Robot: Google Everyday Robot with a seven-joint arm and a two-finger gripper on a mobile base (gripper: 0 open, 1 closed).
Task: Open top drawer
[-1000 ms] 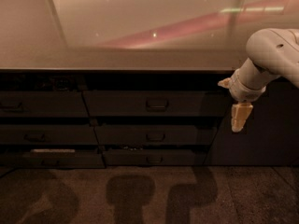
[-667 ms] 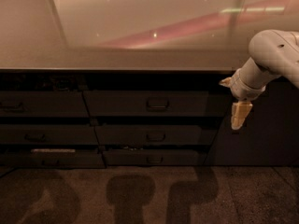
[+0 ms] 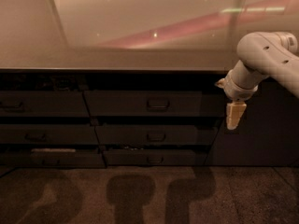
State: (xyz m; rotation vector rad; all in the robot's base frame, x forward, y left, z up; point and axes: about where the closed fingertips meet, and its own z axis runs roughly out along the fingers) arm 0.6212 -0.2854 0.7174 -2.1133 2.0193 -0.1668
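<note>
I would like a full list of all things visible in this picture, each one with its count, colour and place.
Counter top: one, pale beige, glossy, across the upper half.
Top drawer: one, dark grey, centre, directly under the counter top.
Loop handle: one, dark, at the middle of the top drawer.
Other drawer fronts: five, dark grey, two below the top drawer, three in the column to its left.
Pale strip: one, whitish, above the lowest left drawer front.
Side panel: one, dark, right of the drawers.
Floor: one, dark brown, along the bottom, with shadows.
Arm: one, white, at the right edge.
End effector: one, cream, pointing down, right of the top drawer, away from its handle.
</note>
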